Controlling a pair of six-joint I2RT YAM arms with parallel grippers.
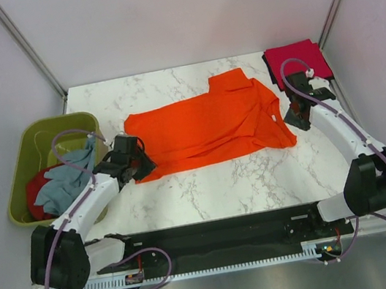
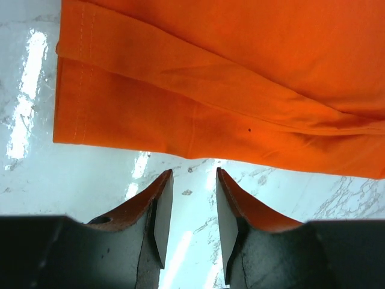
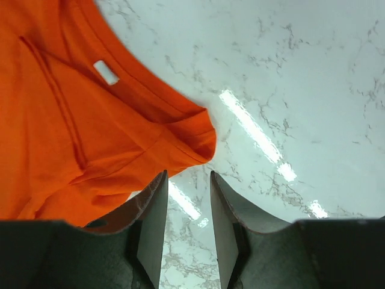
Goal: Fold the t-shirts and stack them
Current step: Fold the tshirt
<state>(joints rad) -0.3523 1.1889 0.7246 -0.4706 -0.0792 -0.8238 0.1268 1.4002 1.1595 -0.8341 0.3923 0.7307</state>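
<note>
An olive tub point(image 1: 24, 164) at the left edge of the tabletop point(image 1: 207, 186) holds 2 crumpled shirts: a grey-blue t-shirt point(image 1: 66, 182) and a red t-shirt point(image 1: 36, 194). The left hand point(image 2: 194, 174), fingers apart and empty, hovers just off the hem of the orange t-shirt point(image 2: 240, 72), which is spread mid-tabletop. The right hand point(image 3: 187, 177), also apart and empty, sits by the collar, where the white tag point(image 3: 106, 72) shows no readable writing. A folded crimson t-shirt point(image 1: 297, 59) lies in the far right corner.
</note>
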